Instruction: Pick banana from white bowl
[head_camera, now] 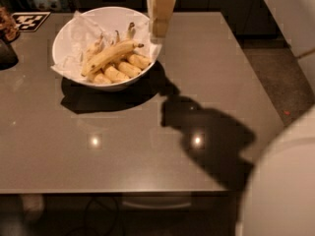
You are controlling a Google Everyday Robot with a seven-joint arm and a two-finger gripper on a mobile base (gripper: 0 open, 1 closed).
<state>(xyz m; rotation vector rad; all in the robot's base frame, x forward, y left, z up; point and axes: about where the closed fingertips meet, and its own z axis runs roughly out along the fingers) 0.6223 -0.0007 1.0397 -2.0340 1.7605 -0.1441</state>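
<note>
The white bowl stands at the back left of the grey table, lined with crumpled white paper. The banana, long, curved and yellow with a dark stem tip, lies diagonally on top of several shorter yellow bananas in it. The gripper hangs from the top edge of the camera view, just above the bowl's right rim, to the right of the banana's stem end.
The grey table carries the arm's dark shadow at its right centre. A black-and-white marker tag lies at the back left corner, with a dark object at the left edge. A pale part of the robot fills the lower right.
</note>
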